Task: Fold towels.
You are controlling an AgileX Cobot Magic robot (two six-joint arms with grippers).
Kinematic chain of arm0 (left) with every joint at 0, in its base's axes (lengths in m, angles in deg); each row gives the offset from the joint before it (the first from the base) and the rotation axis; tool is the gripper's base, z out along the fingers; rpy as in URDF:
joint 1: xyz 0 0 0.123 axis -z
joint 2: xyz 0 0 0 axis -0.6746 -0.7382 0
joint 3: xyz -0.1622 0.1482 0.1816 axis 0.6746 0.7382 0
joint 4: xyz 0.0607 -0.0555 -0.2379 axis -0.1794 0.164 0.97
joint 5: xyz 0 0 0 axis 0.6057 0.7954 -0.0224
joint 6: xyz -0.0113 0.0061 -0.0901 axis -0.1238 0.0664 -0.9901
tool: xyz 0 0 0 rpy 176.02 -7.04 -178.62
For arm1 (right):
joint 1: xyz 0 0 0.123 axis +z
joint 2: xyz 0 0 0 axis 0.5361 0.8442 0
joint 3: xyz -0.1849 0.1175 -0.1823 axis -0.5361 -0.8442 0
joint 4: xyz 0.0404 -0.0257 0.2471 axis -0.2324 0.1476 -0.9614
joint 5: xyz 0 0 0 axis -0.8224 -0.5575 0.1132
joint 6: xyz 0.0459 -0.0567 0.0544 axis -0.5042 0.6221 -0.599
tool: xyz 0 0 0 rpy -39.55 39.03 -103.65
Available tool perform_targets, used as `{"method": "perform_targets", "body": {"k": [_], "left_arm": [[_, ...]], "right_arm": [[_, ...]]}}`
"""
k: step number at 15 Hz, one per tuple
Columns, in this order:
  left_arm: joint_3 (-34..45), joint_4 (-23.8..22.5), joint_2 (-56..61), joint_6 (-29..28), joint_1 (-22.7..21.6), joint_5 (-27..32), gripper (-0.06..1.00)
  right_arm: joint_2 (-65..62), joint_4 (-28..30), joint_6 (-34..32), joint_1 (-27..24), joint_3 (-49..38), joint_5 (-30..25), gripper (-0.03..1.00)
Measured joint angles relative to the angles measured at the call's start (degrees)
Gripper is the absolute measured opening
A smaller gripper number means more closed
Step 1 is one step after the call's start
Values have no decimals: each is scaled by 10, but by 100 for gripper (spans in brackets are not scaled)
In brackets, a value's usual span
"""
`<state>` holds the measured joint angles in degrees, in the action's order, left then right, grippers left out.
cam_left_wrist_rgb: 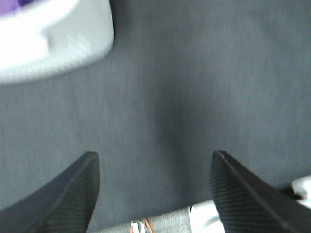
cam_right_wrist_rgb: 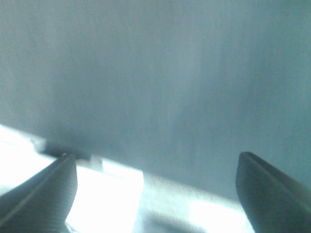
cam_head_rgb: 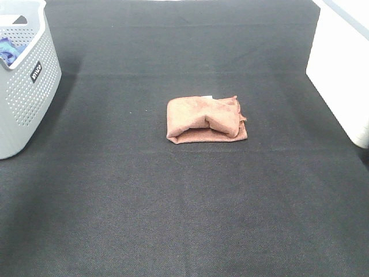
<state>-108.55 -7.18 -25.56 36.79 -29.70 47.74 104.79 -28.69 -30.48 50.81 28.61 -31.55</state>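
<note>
Towel (cam_head_rgb: 206, 119): long axis side to side.
My left gripper (cam_left_wrist_rgb: 154, 154): jaws apart, empty, near basket (cam_left_wrist_rgb: 73, 43).
My right gripper (cam_right_wrist_rgb: 156, 155): jaws apart, empty.
Nearer arm: cannot tell.

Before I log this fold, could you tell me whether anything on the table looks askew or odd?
Only the reddish-brown microfibre towel on the dark cloth-covered table: its fold is lumpy, with layers stepping out unevenly along its right-hand edge in the high view. The grey perforated plastic basket stands upright.
</note>
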Motion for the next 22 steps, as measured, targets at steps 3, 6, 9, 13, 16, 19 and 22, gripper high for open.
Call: {"method": "perform_targets", "body": {"k": [3, 6, 9, 13, 16, 19, 22], "left_arm": [[88, 0, 100, -2, 0, 0, 63], [191, 0, 237, -2, 0, -23, 63], [280, 2, 333, 36, 1, -102, 63], [300, 26, 352, 89, 2, -108, 63], [307, 37, 353, 91, 2, -100, 63], [307, 37, 353, 91, 2, -100, 63], [307, 37, 353, 91, 2, -99, 63]], "right_arm": [[-86, 6, 0, 0, -73, 6, 84], [-227, 11, 15, 0, -159, 27, 84], [-363, 10, 53, 2, -200, 78, 84], [-399, 14, 56, 2, -208, 87, 84], [-399, 15, 56, 2, -208, 87, 84], [-399, 15, 56, 2, -208, 87, 84], [-399, 15, 56, 2, -208, 87, 84]]}}
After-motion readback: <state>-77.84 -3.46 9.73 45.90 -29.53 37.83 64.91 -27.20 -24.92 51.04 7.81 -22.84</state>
